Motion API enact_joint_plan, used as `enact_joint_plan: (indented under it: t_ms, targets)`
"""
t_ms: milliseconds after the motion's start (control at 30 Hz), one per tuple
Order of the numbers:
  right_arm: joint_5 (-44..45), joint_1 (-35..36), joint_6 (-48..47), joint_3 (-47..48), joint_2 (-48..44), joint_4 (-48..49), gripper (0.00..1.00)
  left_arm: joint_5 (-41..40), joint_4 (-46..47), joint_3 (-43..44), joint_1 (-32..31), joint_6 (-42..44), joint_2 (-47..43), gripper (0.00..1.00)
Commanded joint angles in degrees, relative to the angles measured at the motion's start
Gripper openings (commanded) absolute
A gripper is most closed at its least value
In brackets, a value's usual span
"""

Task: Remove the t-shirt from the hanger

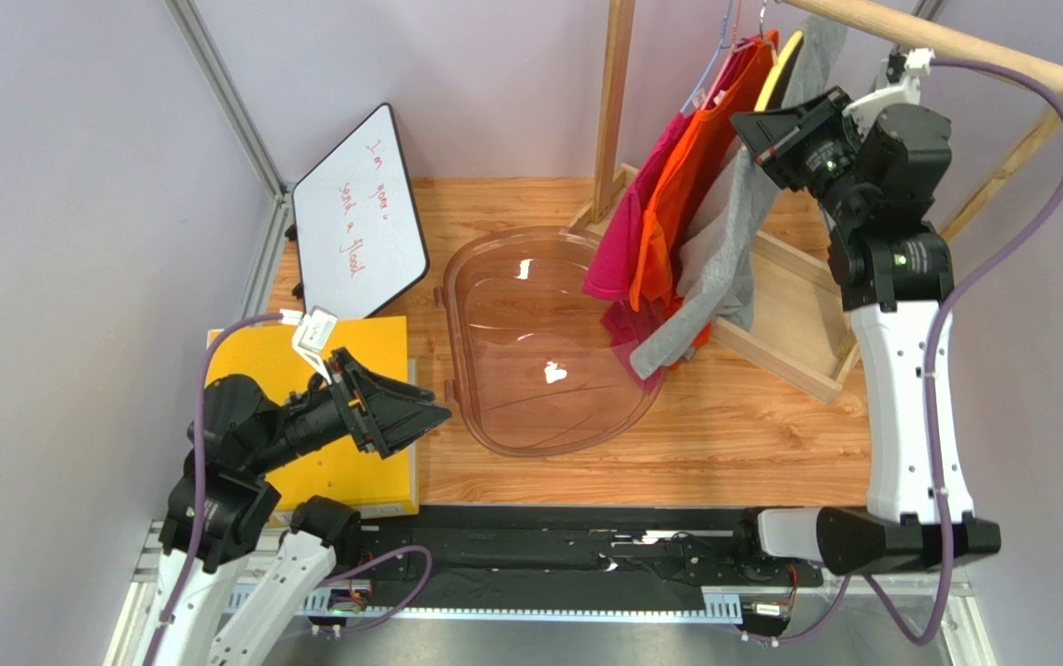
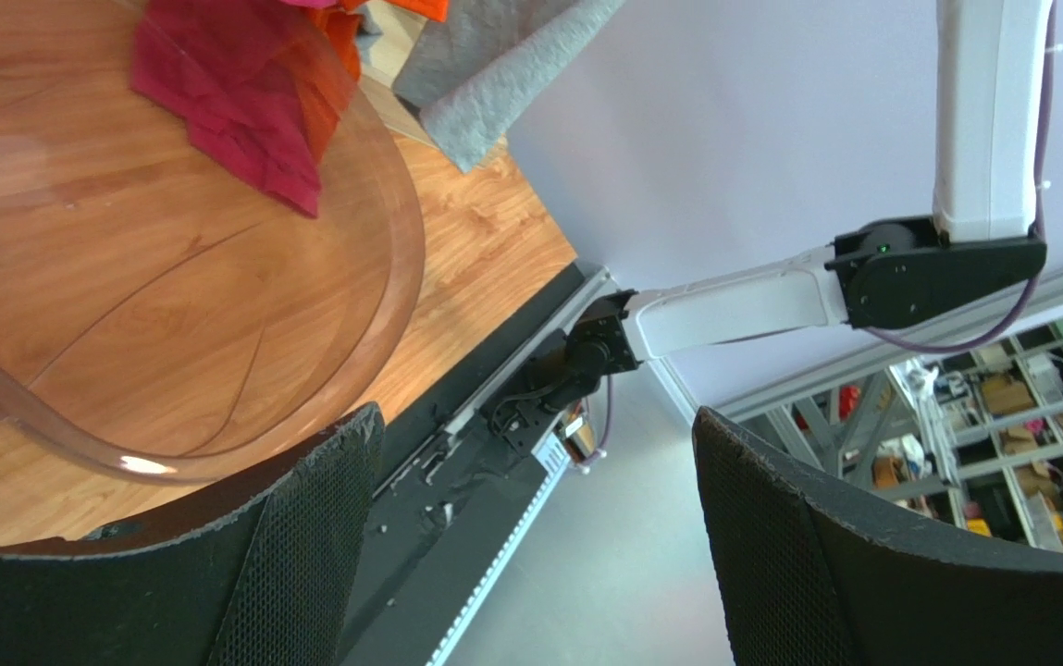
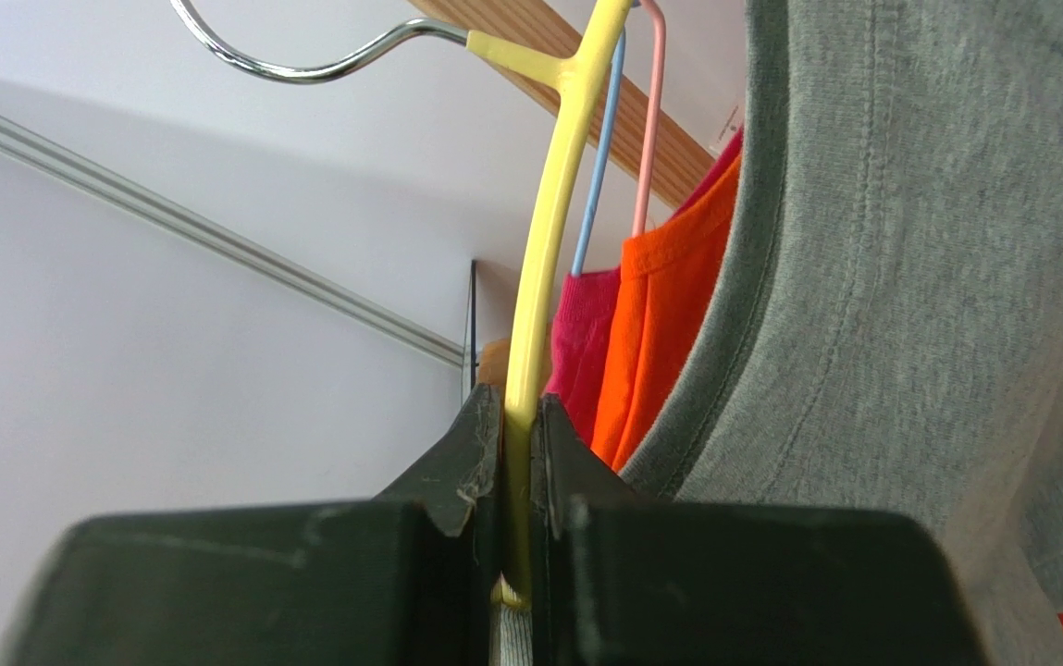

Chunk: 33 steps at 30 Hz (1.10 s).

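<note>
The grey t-shirt (image 1: 724, 257) is hung on a yellow hanger (image 3: 551, 250) at the right end of a row of garments under a wooden rail (image 1: 940, 35). Its long axis is seen running down from the hanger and slanting toward the left, and its lower end is draped at the rim of a clear plastic tub (image 1: 495, 403). An orange shirt (image 1: 669, 181) and a pink shirt (image 1: 627, 229) are hung just beside it. The right gripper (image 3: 516, 416) is pressed together on the yellow hanger, which is seen edge-on in the wrist view, rising upright to a metal hook. The left gripper (image 2: 537, 458) is held with its fingers spread and nothing between them, high above the table near the tub's left side. The hanger hooks are cut off at the top edge of the overhead view, and the shirt's neck is hidden behind the right gripper. Red writing on a whiteboard (image 1: 356, 208) cannot be read. The wooden table (image 1: 745, 444) is enclosed by pale lilac walls; a yellow board (image 1: 252, 354) is laid at its left.
</note>
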Motion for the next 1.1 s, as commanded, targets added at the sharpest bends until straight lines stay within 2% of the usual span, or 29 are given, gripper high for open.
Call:
enact_joint_plan:
  t_ms: [0,100,133,200,233,433,533,767,933,1067]
  targets:
    - [0.7,-0.1,-3.5,-4.0,-10.7,0.8,0.0,-0.7,9.9,1.2,-3.9,-1.8,5.3,0.86]
    - [2.0,-0.1,-3.9,-10.3,-15.1,0.0,0.0,-6.3,13.7,3.3,-11.6,-0.8,11.5,0.86]
    - [2.3,0.0,-4.0,-11.4,-17.7,-0.5,0.0,-8.2,14.1,4.5,-17.0,-0.1,13.4,0.86]
    - [2.8,0.0,-4.4,-13.8,-21.5,-3.0,0.0,-14.2,14.2,8.7,-22.4,3.2,19.1,0.86]
    - [2.9,0.0,-4.5,-14.6,-22.7,-3.8,0.0,-16.3,14.3,10.1,-27.4,4.1,21.0,0.86]
    - [0.7,-0.1,-4.8,-13.2,-29.2,-9.4,0.0,-22.7,21.1,20.0,-39.9,10.5,33.8,0.88]
    - [1.2,0.0,-4.8,-12.3,-30.8,-12.5,0.0,-24.9,24.0,25.5,-44.5,14.8,40.1,0.94]
    - [-0.9,-0.1,2.7,-23.2,-36.0,-11.9,0.0,-32.0,23.1,36.9,-49.5,22.1,53.7,0.96]
    - [-1.2,0.0,9.7,-34.4,-43.3,-6.4,0.0,-28.6,25.8,38.7,-51.0,24.6,61.0,0.96]
    - [-0.4,-0.1,10.4,-37.4,-46.4,-7.0,0.0,-28.7,21.7,45.2,-52.7,27.7,67.0,0.96]
